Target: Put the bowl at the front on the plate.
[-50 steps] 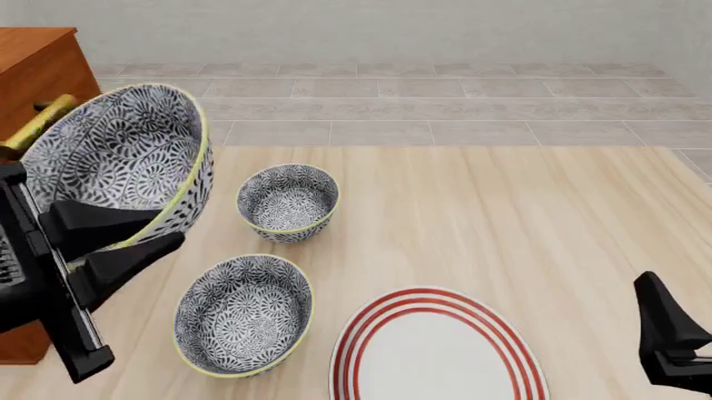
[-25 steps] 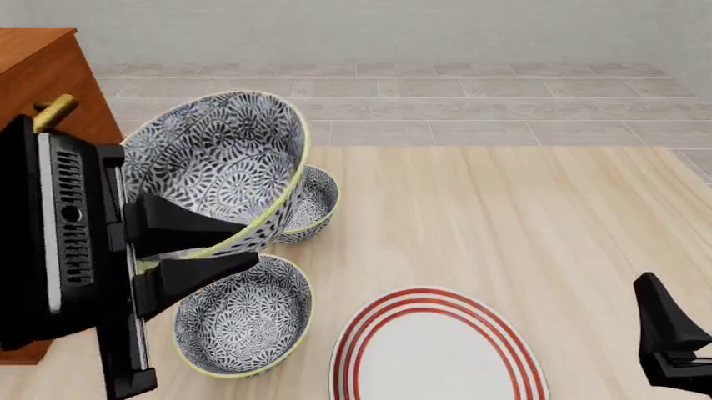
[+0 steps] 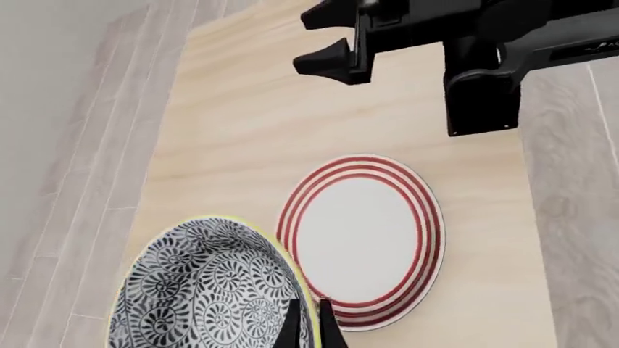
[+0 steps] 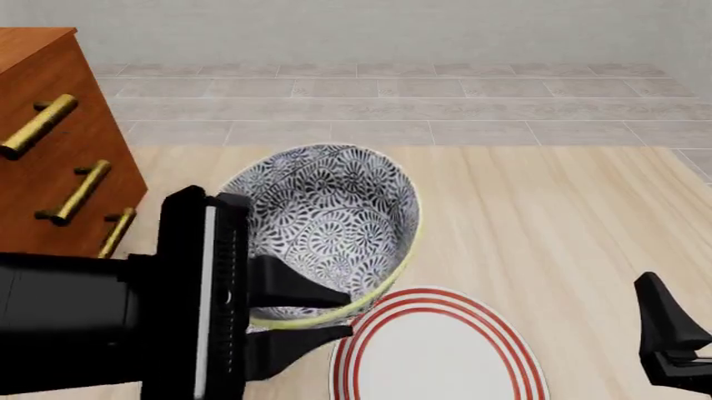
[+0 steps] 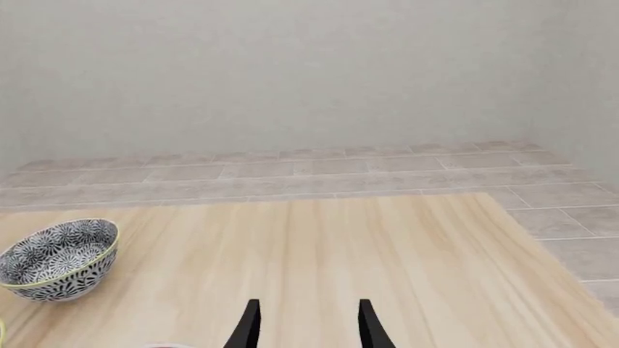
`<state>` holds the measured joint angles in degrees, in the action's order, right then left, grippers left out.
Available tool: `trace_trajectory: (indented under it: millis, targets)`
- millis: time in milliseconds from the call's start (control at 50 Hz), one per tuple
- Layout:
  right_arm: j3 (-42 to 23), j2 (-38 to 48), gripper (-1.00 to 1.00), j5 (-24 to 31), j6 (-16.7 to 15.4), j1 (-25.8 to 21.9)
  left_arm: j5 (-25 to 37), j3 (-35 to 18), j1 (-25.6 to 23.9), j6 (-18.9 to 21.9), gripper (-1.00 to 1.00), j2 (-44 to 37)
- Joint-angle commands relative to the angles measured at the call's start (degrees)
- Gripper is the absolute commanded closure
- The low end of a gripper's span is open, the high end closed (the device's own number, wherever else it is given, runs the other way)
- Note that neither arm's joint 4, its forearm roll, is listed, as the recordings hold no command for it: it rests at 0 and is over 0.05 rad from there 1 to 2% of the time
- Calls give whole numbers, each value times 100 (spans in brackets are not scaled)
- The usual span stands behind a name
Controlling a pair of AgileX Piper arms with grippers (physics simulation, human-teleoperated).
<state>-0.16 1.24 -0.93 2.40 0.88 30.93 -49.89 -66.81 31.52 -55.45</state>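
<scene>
Over table (image 4: 534,217) — bowl (image 4: 328,225) pinched in left gripper (image 4: 333,312).

Nothing readable is showing anywhere: no words, labels, brands or numbers in any of the views. The bowl (image 4: 333,225) is carrying only a floral pattern, and the plate (image 4: 506,350) only red rings.

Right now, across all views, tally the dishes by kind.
Bowls: 3, the held bowl in the left fingers, and two resting bowls on the table.
Plates: 1, the plate.
Total: 4 in view.
</scene>
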Motion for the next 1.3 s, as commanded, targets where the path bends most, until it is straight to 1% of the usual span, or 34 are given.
trace_trajectory:
  millis: [20,120,200,280,560,640,780,940,1140,1300]
  targets:
    - [9,7,-100,-15,16,14,-401,50,-429,-8,100,-435]
    - [9,-16,-100,1,28,27,-661,83,-668,-46,100,-729]
    - [3,-9,-100,0,30,30,-817,84,-787,-103,100,-927]
    - [3,-24,-100,13,42,34,-962,77,-864,-75,100,-1031]
    - [0,-34,-100,24,46,19,-1328,192,-909,-159,100,-1392]
    - [7,-34,-100,23,42,20,-1440,235,-914,-264,100,-1519]
    - [4,-43,-100,34,28,12,-1608,313,-967,-332,100,-1687]
    - [0,-58,-100,41,26,13,-1929,399,-883,-363,100,-1892]
    - [-4,-66,-100,37,23,12,-2169,353,-868,-422,100,-2134]
    - [2,-79,-100,39,9,-9,-2321,320,-951,-507,100,-2262]
